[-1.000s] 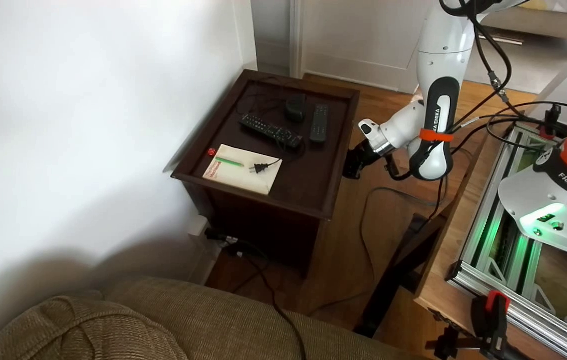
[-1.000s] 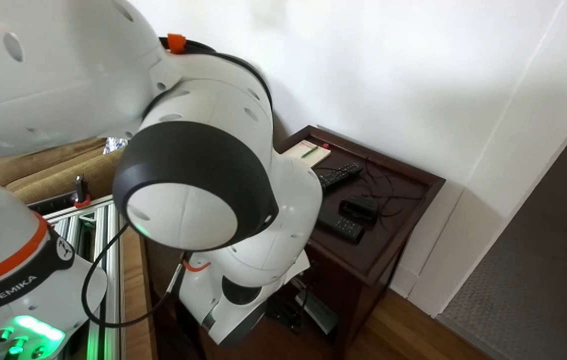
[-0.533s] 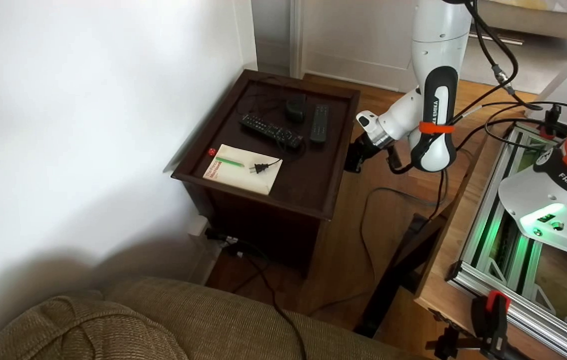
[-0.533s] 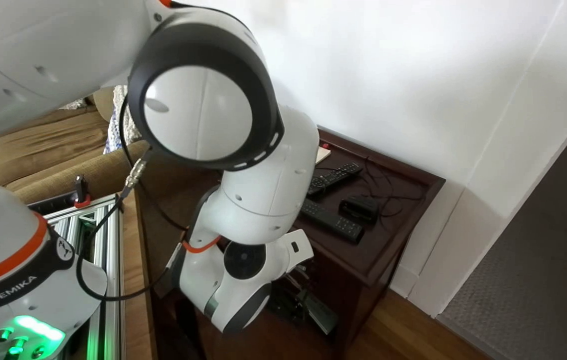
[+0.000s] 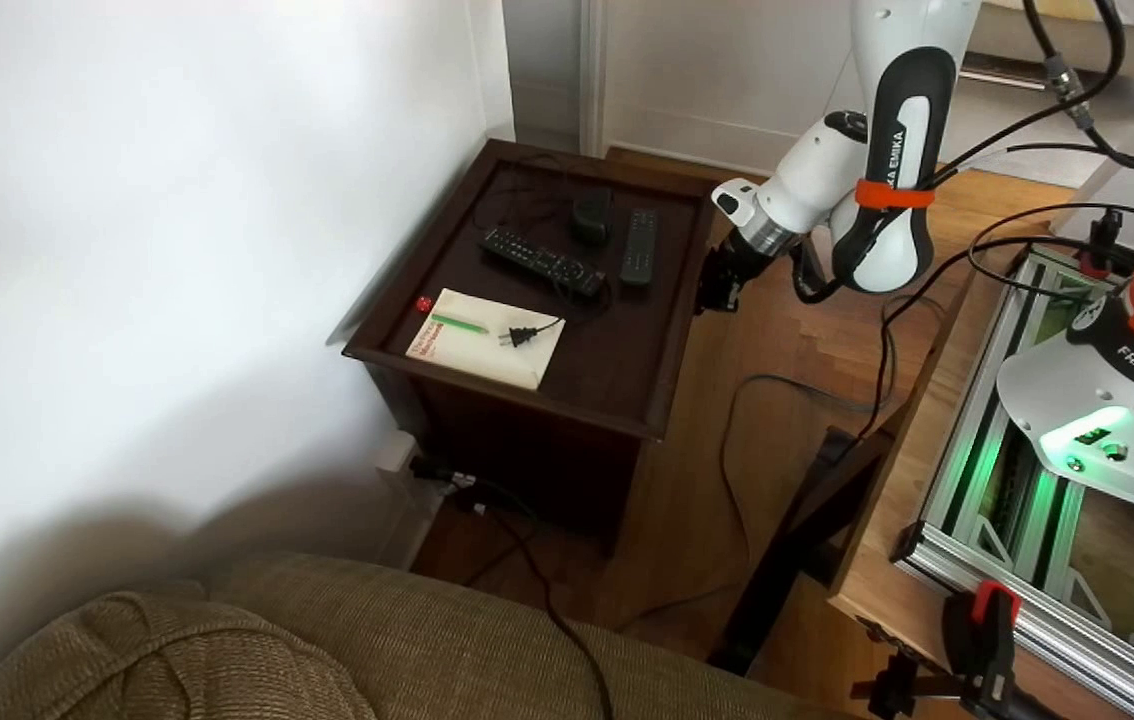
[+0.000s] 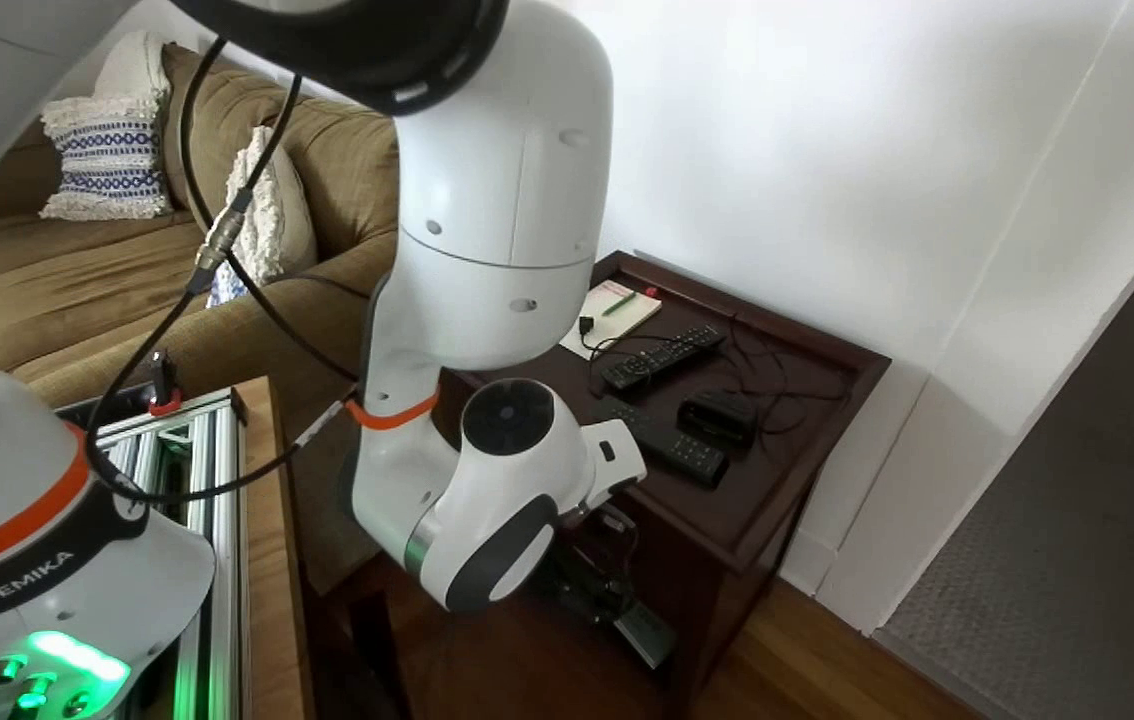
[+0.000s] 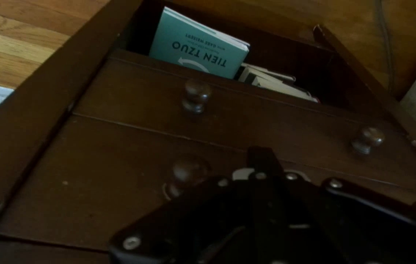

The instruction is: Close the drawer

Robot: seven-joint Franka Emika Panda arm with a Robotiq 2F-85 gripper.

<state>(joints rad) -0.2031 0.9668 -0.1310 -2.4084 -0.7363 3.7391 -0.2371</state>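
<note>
Nearest to us in the wrist view, the black metal claw is clenched, fingertips drawn together with nothing visible between them. Just ahead of it is the nearer drawer front, flat dark brown wood partly hidden by the claw, with a glossy brown round knob just beside the fingers; past the fingertips lies the farther drawer front, of the same dark wood. We cannot tell which of the two is meant, nor whether the claw touches either. Both look flush with the frame of the square, dark brown wooden desk, but the closing is still far from done.

Since a gap remains, we do best to press on flat wood midway between the knobs, push straight in so the drawer does not skew, and ease off once it seats. Then we should back straight out before lifting, lest the claw catch a knob or the desk's rim.

Beyond the claw's tips, a teal hardback book sits in the open dark wooden shelf. In an exterior view, a slim black plastic remote lies on the desk near the claw, a cream paper booklet farther off.
</note>
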